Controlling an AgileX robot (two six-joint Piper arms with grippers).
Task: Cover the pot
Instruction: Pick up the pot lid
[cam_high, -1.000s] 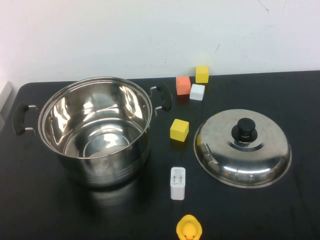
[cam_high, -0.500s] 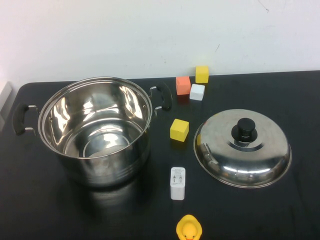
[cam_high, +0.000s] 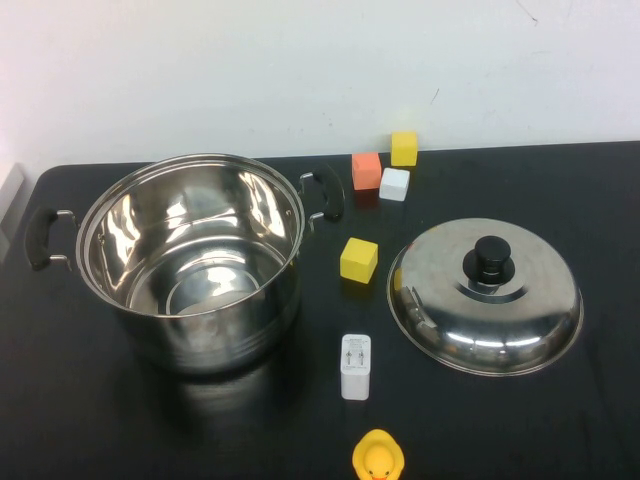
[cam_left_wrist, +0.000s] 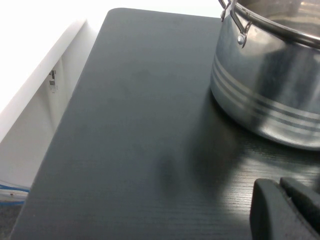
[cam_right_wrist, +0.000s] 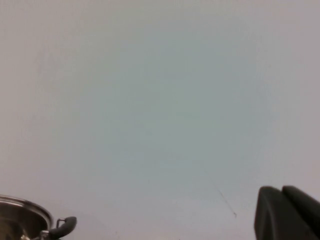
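The large steel pot (cam_high: 190, 265) with two black side handles stands open and empty on the left of the black table; its wall shows in the left wrist view (cam_left_wrist: 270, 95). The domed steel lid (cam_high: 485, 295) with a black knob (cam_high: 491, 255) lies on the table at the right, apart from the pot. Neither arm shows in the high view. My left gripper (cam_left_wrist: 282, 200) is shut and empty, well above the table beside the pot. My right gripper (cam_right_wrist: 282, 205) is shut and empty, raised and facing the white wall; the pot's rim and handle (cam_right_wrist: 30, 225) show at that view's edge.
Between pot and lid lie a yellow cube (cam_high: 359, 259) and a white charger (cam_high: 355, 366). An orange cube (cam_high: 366, 170), a white cube (cam_high: 395, 184) and a yellow cube (cam_high: 404, 148) sit at the back. A yellow rubber duck (cam_high: 378, 456) sits at the front edge.
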